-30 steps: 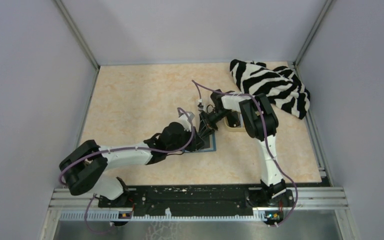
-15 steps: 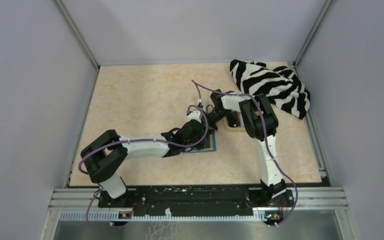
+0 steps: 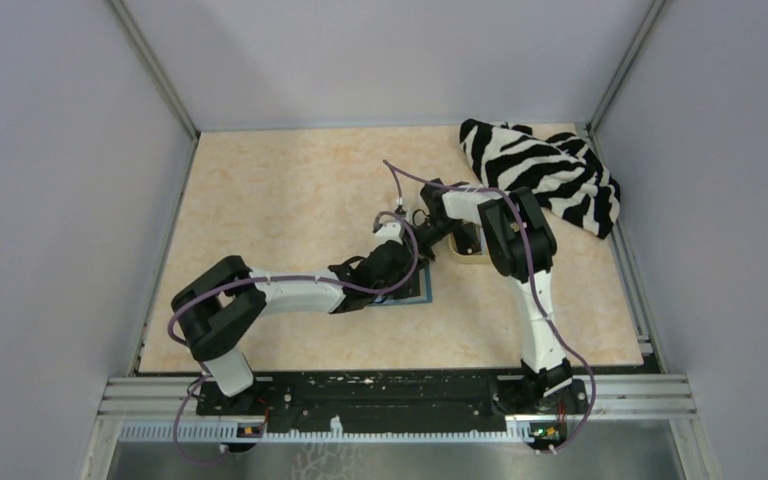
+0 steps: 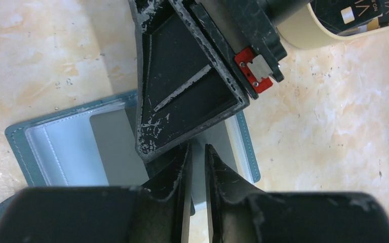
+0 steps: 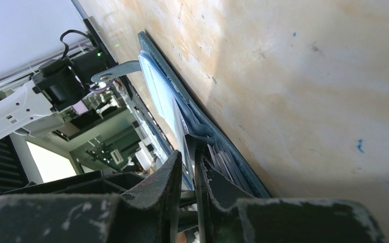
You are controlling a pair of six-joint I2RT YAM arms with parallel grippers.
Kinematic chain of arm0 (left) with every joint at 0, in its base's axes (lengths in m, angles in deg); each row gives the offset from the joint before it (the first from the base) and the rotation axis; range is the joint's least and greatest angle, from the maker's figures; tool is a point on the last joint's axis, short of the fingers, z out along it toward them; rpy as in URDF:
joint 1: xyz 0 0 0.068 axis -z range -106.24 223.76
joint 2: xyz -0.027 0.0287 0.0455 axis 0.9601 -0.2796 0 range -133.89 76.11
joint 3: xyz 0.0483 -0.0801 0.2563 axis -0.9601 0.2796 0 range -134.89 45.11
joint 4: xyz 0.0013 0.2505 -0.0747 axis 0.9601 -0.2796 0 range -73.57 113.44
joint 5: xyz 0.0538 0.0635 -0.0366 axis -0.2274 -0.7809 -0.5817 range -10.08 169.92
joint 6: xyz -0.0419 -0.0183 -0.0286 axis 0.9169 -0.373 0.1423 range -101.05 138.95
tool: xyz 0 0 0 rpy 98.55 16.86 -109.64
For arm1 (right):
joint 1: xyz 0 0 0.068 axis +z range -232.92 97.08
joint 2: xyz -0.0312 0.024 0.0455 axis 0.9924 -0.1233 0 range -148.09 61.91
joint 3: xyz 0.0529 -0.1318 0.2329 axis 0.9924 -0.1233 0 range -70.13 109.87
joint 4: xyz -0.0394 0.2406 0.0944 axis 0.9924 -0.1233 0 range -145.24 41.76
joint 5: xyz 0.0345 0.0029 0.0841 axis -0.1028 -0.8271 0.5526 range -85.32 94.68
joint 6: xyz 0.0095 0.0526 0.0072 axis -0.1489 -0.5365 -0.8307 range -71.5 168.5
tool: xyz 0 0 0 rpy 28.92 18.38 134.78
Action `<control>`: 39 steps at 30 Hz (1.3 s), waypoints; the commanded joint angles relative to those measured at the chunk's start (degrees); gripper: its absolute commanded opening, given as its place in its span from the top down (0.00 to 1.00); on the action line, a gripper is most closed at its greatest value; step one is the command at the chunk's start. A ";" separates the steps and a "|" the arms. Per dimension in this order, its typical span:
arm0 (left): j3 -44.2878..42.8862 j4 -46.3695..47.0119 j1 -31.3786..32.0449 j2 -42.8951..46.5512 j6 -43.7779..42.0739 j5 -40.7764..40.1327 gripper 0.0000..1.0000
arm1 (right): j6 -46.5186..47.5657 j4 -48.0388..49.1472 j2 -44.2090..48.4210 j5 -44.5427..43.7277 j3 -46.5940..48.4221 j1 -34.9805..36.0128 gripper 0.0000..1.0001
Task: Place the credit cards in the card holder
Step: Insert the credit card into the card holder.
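Note:
The teal card holder [image 3: 422, 289] lies open at the table's middle; in the left wrist view [image 4: 55, 147] its clear pockets show, with a grey card [image 4: 114, 147] inside. My right gripper [image 3: 412, 250] reaches over it [image 4: 192, 91]; its jaws [image 5: 186, 152] are shut on a thin dark sheet at the holder's [image 5: 154, 55] pockets, seemingly a black credit card. My left gripper [image 3: 397, 282] rests low over the holder's near edge. Its jaws [image 4: 196, 152] are almost closed, with nothing seen between them. More black cards [image 4: 354, 12] lie in the tan tray [image 4: 309, 38].
The tan tray [image 3: 472, 260] sits just right of the holder, under the right arm. A zebra-striped cloth [image 3: 545, 170] is bunched at the back right corner. Grey walls enclose the table on three sides.
My left arm has stretched forward and come down, bringing its gripper onto the holder's near edge beside the right gripper. The right arm has stayed still.

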 commanded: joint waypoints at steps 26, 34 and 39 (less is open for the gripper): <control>-0.13 -5.37 0.32 1.45 2.19 -10.28 0.70 | 5.03 -0.33 2.55 -5.64 1.87 0.00 0.74; 0.81 -4.27 0.31 3.55 0.44 -9.16 0.69 | 5.93 -0.24 5.66 -6.32 1.43 -0.84 0.73; 1.82 -2.90 0.27 4.99 -0.72 -7.55 0.68 | 6.38 -0.11 6.71 -4.84 0.99 -1.06 0.73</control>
